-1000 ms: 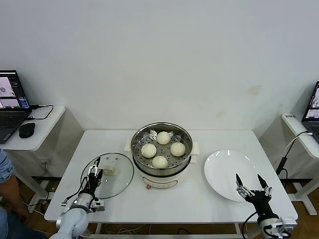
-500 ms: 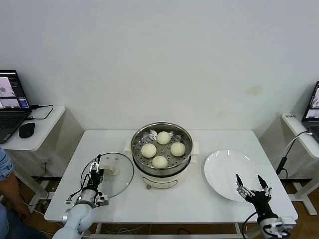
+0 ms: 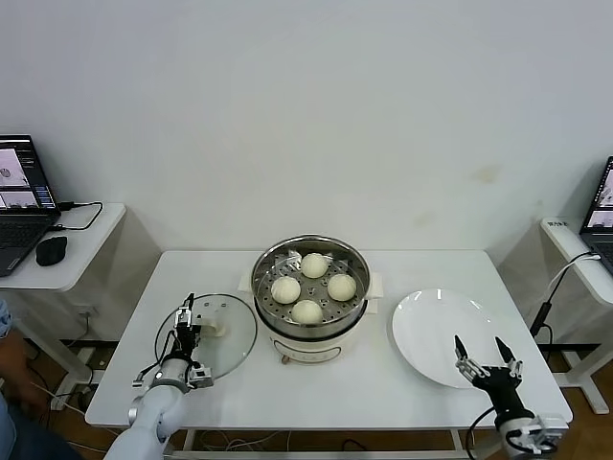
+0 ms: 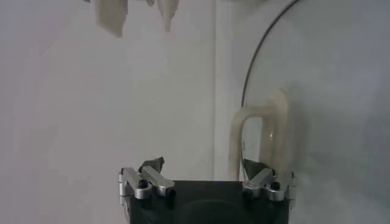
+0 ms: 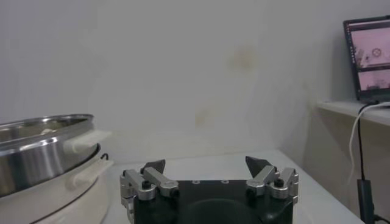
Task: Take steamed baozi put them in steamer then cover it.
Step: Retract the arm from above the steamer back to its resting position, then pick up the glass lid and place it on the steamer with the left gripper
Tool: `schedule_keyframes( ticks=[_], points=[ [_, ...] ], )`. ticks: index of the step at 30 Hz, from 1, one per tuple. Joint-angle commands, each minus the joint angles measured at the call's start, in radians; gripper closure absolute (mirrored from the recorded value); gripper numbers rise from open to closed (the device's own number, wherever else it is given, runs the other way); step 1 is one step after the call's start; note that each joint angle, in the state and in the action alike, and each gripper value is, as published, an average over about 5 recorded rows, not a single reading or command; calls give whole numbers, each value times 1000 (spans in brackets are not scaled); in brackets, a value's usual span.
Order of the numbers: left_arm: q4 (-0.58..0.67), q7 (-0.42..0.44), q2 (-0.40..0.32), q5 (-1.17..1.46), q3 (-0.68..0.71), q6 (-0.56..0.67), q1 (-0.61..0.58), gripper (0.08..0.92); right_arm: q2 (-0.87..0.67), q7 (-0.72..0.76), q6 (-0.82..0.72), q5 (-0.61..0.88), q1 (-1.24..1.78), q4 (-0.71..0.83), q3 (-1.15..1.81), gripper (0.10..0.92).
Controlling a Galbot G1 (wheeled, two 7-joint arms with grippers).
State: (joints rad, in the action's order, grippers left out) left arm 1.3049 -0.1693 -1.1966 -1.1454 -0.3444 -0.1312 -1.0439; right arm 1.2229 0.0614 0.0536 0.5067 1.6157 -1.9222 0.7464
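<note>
Baozi (image 3: 313, 287) in steamer (image 3: 311, 331); cover (image 3: 228, 350) left.

A white rectangular bench (image 3: 239, 383) carries three things. At its centre, a little toward 12 o'clock, stands the steamer (image 3: 310, 302), a shiny steel pot on a cream-white base. From the steamer, at about 8 o'clock, the cover (image 3: 207, 337) lies flat on the bench top, just beside the steamer's base. It is a clear glass lid with a metal rim and a cream-white handle in its middle. At about 4 o'clock from the steamer lies a flat white plate (image 3: 431, 331), near the base but apart from it. The plate reaches close to the bench's front edge on the right side.
</note>
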Motion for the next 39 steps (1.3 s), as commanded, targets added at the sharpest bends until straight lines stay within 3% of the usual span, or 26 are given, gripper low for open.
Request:
schedule_keyframes(
  ticks=[1,13,23,29,35,39],
  points=[
    [-32,-3,-2,9,2,-2,7,226,-2,0,-3,1,-5,6,0,203],
    [-39,-12,7,11,-5,22,-5,570,-4,2,-4,0,-9,16,-5,203],
    [65,-13,6,10,-38,29,-52,842,-12,4,-1,1,-23,23,-21,203],
    [164,9,0,0,-79,3,-105,866,-15,5,-2,1,-30,16,-28,203],
    [348,33,-78,-88,-131,-200,-184,866,-24,2,-5,10,-49,16,-27,202],
    [445,32,-129,-117,-161,-248,-215,866,-32,1,-9,23,-64,9,-25,203]
  ],
)
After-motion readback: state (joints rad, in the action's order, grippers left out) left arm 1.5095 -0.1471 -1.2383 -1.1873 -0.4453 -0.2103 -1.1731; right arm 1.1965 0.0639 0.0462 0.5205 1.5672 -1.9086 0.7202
